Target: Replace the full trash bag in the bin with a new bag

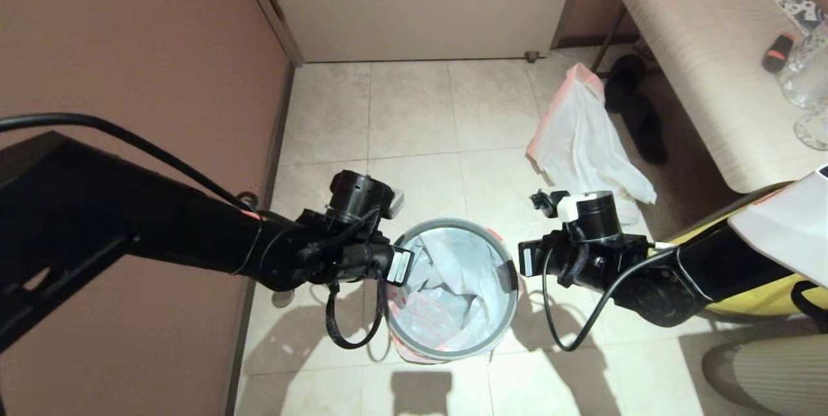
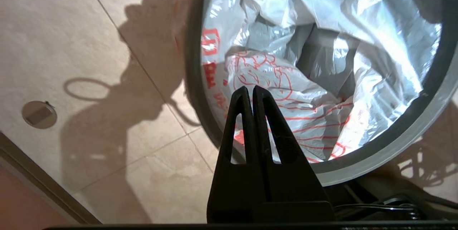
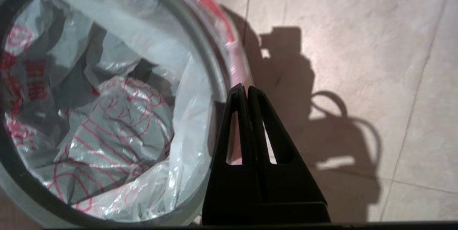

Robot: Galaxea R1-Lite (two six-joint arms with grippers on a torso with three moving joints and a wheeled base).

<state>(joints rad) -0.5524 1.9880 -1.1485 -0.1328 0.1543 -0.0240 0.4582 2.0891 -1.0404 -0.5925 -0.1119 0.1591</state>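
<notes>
The bin [image 1: 453, 352] stands on the tiled floor between my two arms, its grey hoop [image 2: 375, 162] seated on top. The new bag [image 1: 446, 293], white with red characters, lines the inside and lies crumpled [image 2: 315, 108] [image 3: 121, 122]; its edge folds out under the hoop [image 3: 200, 40]. The full trash bag [image 1: 582, 138], white with a pink-red rim, lies on the floor to the far right by the bench. My left gripper [image 2: 252, 88] hangs shut and empty over the bin's left rim. The right gripper [image 3: 247, 87] is shut and empty just outside the right rim.
A cushioned bench [image 1: 698, 47] holding glassware [image 1: 802, 73] fills the right side, with dark shoes [image 1: 640, 118] beneath it. Under my right arm shows a yellow bag [image 1: 757, 299]. A wall runs along the left, a door [image 1: 420, 2] at the back, a floor drain [image 2: 39, 114] left of the bin.
</notes>
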